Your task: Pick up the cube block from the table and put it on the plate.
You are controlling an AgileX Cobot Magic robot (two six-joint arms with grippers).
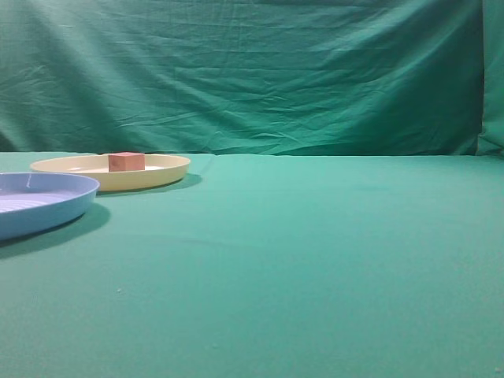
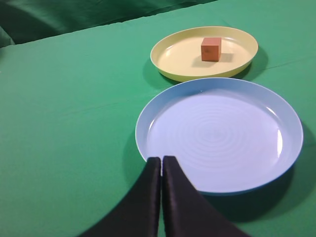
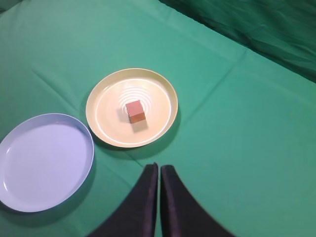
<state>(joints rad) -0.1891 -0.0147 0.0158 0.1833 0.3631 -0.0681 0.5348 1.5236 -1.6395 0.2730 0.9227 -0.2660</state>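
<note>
The reddish-brown cube block (image 1: 126, 161) rests inside the pale yellow plate (image 1: 161, 175) at the far left of the green table (image 1: 315, 252). It also shows in the left wrist view (image 2: 211, 49) on the plate (image 2: 173, 57) and in the right wrist view (image 3: 135, 110) near the plate's middle (image 3: 163, 106). My left gripper (image 2: 161, 159) is shut and empty, above the near rim of the light blue plate. My right gripper (image 3: 158, 167) is shut and empty, high above the cloth just short of the yellow plate. Neither gripper shows in the exterior view.
A light blue plate (image 1: 71, 206) lies empty at the left edge, in front of the yellow plate; it also shows in the left wrist view (image 2: 286, 148) and the right wrist view (image 3: 29, 192). A green backdrop (image 1: 252, 71) hangs behind the table.
</note>
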